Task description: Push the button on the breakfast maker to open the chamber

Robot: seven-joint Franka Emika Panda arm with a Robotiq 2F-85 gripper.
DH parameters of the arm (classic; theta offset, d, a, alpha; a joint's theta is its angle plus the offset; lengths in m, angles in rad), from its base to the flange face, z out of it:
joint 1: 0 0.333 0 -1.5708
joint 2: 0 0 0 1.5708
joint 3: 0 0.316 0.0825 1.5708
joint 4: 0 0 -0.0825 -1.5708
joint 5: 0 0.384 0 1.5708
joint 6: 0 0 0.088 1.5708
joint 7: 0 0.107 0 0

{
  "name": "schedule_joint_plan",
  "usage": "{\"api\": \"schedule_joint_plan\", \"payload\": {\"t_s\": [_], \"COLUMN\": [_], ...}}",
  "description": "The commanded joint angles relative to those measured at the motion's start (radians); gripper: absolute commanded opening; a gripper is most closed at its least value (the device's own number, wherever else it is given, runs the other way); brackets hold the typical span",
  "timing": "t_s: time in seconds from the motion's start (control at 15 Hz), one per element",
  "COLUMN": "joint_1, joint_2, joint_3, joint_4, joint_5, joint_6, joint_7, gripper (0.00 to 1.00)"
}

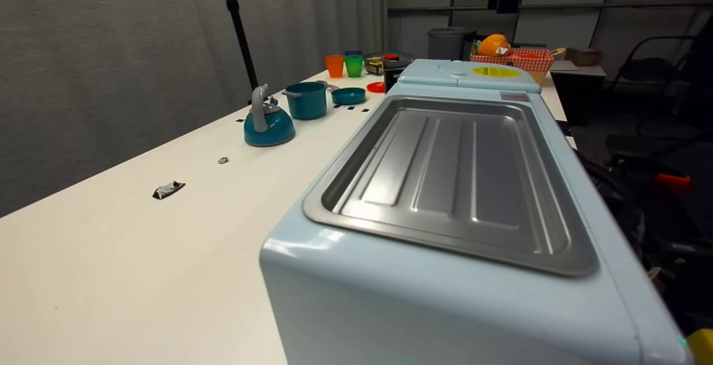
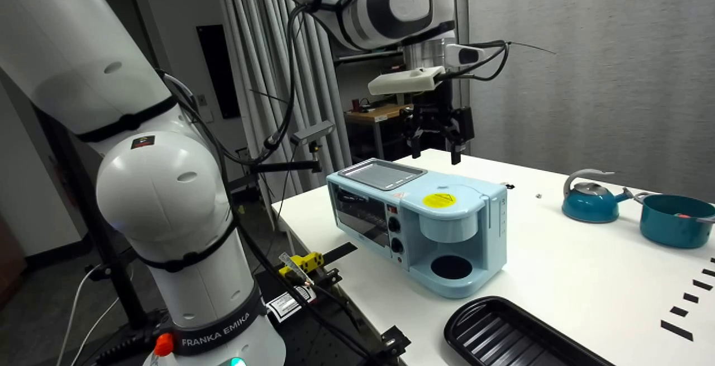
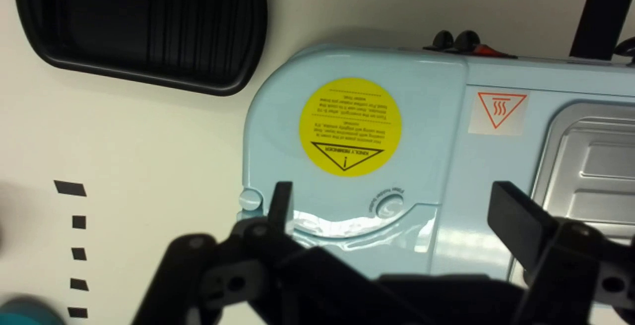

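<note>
The pale blue breakfast maker (image 1: 445, 309) stands on the white table, with a ribbed grey metal tray (image 1: 445, 170) in its top. It also shows in an exterior view (image 2: 413, 243) and in the wrist view (image 3: 491, 166). Its rounded lid, with a yellow sticker (image 3: 349, 126), lies flat. The small round button (image 3: 391, 207), marked "filter holder button", sits near the lid's curved edge; it is tiny in an exterior view (image 2: 443, 187). My gripper (image 2: 436, 153) is wide open and empty above the appliance. In the wrist view my gripper (image 3: 392, 201) has the button between its fingers, lower down and apart from them.
A black ribbed baking pan (image 2: 519, 332) lies beside the coffee end. A teal kettle (image 2: 591, 205) and a teal pot (image 2: 673, 226) stand further along the table. A shallow teal pan (image 1: 348, 96), cups (image 1: 353, 66) and a checked basket (image 1: 532, 61) are at the far end.
</note>
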Motion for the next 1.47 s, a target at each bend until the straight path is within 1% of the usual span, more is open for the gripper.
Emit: {"api": "schedule_joint_plan", "payload": {"t_s": [0.0, 0.27, 0.67, 1.0, 1.07, 1.13, 1.2, 1.4], "joint_1": [0.006, 0.002, 0.002, 0.001, 0.001, 0.0, 0.0, 0.001], "joint_2": [0.033, 0.063, 0.073, 0.095, 0.097, 0.096, 0.097, 0.091], "joint_3": [-0.006, -0.002, 0.018, 0.022, 0.022, 0.022, 0.023, 0.029], "joint_4": [0.04, 0.072, 0.045, 0.063, 0.064, 0.062, 0.063, 0.051], "joint_5": [0.007, 0.013, 0.01, 0.021, 0.022, 0.022, 0.023, 0.015], "joint_6": [0.031, 0.041, 0.076, 0.064, 0.065, 0.069, 0.071, 0.086], "joint_7": [-0.016, 0.014, 0.109, 0.155, 0.161, 0.17, 0.179, 0.214], "gripper": [1.0, 1.0, 1.0, 1.0, 0.75, 0.74, 0.68, 0.42]}}
